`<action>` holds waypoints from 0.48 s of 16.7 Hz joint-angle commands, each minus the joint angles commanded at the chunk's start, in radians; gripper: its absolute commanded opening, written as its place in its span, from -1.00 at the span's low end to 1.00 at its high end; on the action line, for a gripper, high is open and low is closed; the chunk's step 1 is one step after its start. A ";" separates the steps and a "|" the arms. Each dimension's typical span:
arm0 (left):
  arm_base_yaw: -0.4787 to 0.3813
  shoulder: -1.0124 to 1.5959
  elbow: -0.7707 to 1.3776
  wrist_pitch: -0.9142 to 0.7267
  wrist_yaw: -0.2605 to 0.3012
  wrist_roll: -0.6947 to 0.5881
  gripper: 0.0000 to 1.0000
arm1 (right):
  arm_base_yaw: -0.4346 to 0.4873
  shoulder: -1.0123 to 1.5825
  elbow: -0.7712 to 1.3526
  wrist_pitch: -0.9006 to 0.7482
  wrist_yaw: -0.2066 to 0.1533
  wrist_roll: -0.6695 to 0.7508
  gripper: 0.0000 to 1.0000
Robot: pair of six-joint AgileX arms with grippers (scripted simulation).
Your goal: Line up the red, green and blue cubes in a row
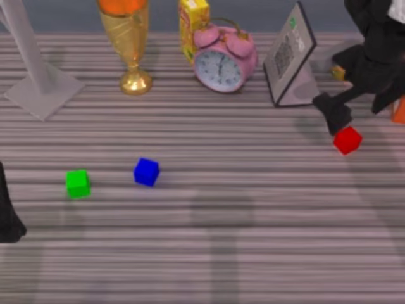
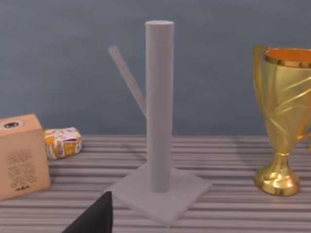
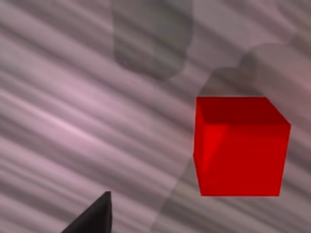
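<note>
The red cube (image 1: pixel 347 139) sits on the striped table at the right, and it shows right of centre in the right wrist view (image 3: pixel 240 145). My right gripper (image 1: pixel 335 118) hovers just behind and to the left of it, open, with nothing between its fingers. Only one dark fingertip (image 3: pixel 99 216) shows in that wrist view, apart from the cube. On the left half of the table rest the blue cube (image 1: pixel 146 171) and, further left, the green cube (image 1: pixel 78 183). My left arm (image 1: pixel 7 218) is parked at the left edge, and one of its fingertips (image 2: pixel 99 216) is visible.
Along the back stand a grey stand (image 1: pixel 35 69), a gold trophy (image 1: pixel 130 44), a yellow box (image 1: pixel 193 25), a pink alarm clock (image 1: pixel 223 60) and a leaning grey sign (image 1: pixel 291 54). An orange object (image 1: pixel 398 111) shows at the right edge. A cardboard box (image 2: pixel 22 155) stands beside the stand (image 2: pixel 159 107).
</note>
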 joint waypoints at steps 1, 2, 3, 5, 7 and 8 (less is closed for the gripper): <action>0.000 0.000 0.000 0.000 0.000 0.000 1.00 | 0.001 0.010 -0.021 0.031 0.000 0.000 1.00; 0.000 0.000 0.000 0.000 0.000 0.000 1.00 | 0.001 0.023 -0.044 0.069 0.000 0.001 1.00; 0.000 0.000 0.000 0.000 0.000 0.000 1.00 | 0.002 0.037 -0.069 0.110 0.000 0.002 1.00; 0.000 0.000 0.000 0.000 0.000 0.000 1.00 | 0.003 0.065 -0.117 0.189 0.001 0.003 1.00; 0.000 0.000 0.000 0.000 0.000 0.000 1.00 | 0.003 0.084 -0.149 0.237 0.001 0.003 1.00; 0.000 0.000 0.000 0.000 0.000 0.000 1.00 | 0.003 0.088 -0.155 0.245 0.001 0.004 1.00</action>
